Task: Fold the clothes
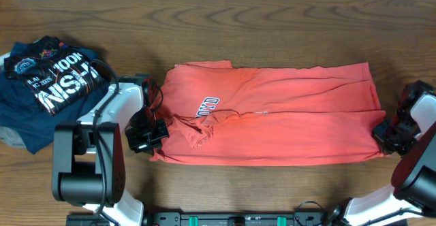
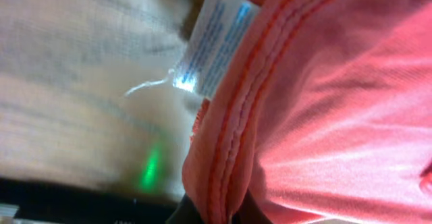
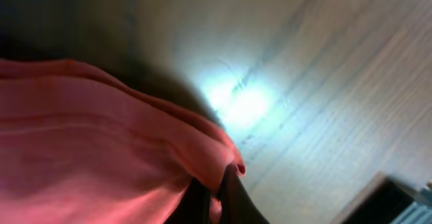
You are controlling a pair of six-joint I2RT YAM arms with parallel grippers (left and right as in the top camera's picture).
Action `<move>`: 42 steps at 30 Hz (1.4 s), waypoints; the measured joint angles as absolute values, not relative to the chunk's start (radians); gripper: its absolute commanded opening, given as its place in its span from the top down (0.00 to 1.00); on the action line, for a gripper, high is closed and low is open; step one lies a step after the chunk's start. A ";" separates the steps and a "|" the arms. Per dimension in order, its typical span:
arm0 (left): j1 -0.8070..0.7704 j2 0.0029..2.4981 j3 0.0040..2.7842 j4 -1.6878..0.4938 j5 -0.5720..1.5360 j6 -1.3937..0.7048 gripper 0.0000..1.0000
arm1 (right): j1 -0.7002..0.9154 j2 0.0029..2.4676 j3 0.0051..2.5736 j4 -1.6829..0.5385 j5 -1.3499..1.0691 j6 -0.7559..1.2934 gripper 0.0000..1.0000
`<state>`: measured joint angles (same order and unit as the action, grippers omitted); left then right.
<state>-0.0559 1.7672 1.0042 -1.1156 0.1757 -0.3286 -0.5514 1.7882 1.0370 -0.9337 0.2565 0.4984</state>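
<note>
1. T-shirt (image 1: 286,114): coral-red, lying mid-table (image 1: 272,22) as a long band. The white lettering (image 1: 208,105) sits near its left end, with a bunched crease just beside it.
2. Left gripper (image 1: 158,132): at the band's near-left corner, clamped on the hem (image 2: 229,136). A white care label (image 2: 212,42) shows beside it.
3. Right gripper (image 1: 380,132): at the near-right corner, pinching a fold of the cloth.
4. Navy shirts (image 1: 51,83): folded pile at far left, apart from the T-shirt.
5. Step, as judged: both near corners are taken and the next lengthwise fold is not yet made.
6. Next move calls for both grippers to open and let go of the cloth.
</note>
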 measured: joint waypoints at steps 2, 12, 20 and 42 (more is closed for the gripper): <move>-0.056 1.731 1.004 -1.135 0.176 -0.316 0.50 | -0.550 1.755 1.037 -0.902 0.242 0.490 0.72; -0.055 1.541 1.140 -1.036 0.174 -0.306 0.14 | -0.537 1.549 1.067 -0.851 0.105 0.408 0.41; -0.090 1.593 1.340 -0.794 0.256 -0.234 0.15 | -0.465 1.498 1.073 -0.876 -0.046 0.297 0.41; -0.345 2.189 1.616 -0.366 0.267 -0.155 0.16 | -0.387 1.498 1.073 -0.936 -0.079 0.251 0.40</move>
